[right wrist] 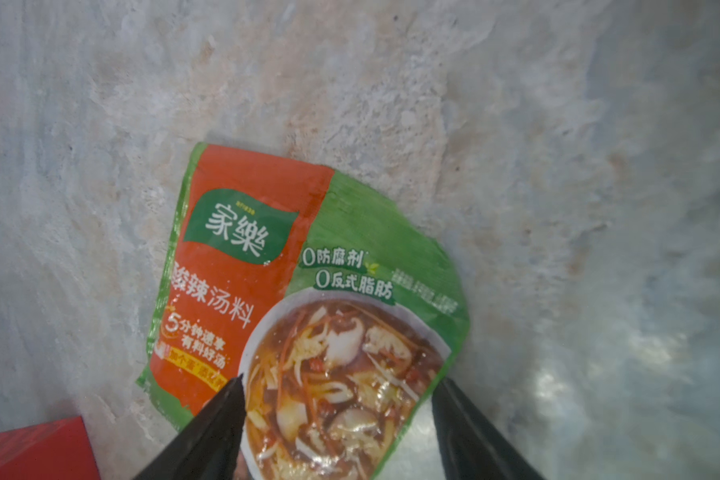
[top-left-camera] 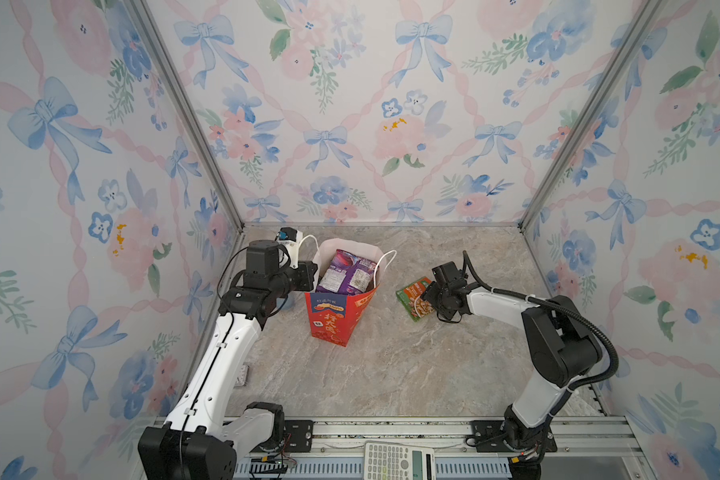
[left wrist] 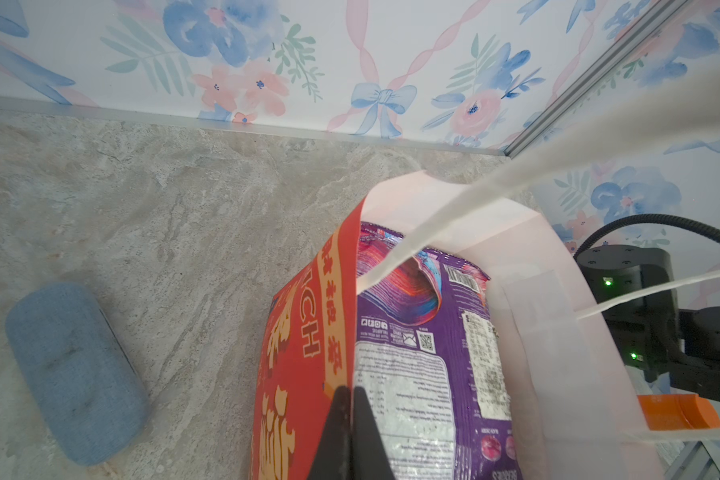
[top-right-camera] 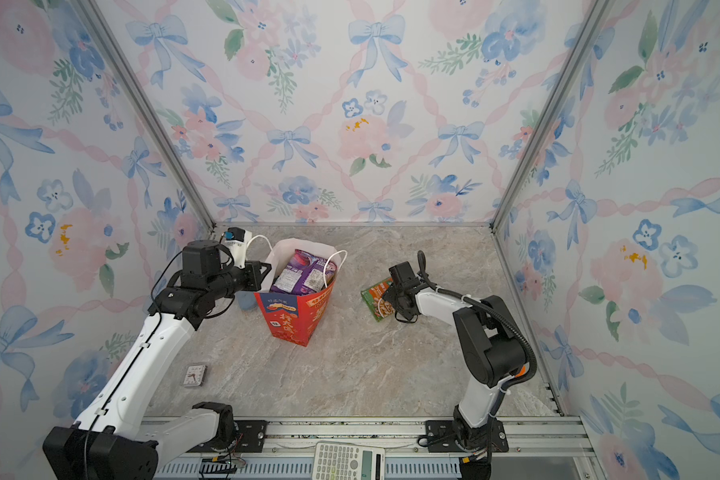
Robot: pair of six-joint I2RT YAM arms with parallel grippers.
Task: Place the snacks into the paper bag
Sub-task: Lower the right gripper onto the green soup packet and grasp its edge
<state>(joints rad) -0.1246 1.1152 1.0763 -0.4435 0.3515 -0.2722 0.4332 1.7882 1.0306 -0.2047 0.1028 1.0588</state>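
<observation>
Both top views. My left gripper meets the paper bag at its rim, on the side facing the left wall. The bag stands upright on the table, left of centre, mouth open. A purple packet stands inside it, its top showing above the rim. My right gripper is low over a green packet, which lies flat on the table to the right of the bag and apart from it.

Left wrist view. The fingers of my left gripper are closed together on the bag's red wall, pinching its edge. The purple packet leans against the white inside. A blue case lies on the table beside the bag.

Right wrist view. My right gripper is spread wide, one black finger at each side of the green packet's near end. Whether the fingers touch it I cannot tell. A red corner of the bag shows at the frame's edge.
</observation>
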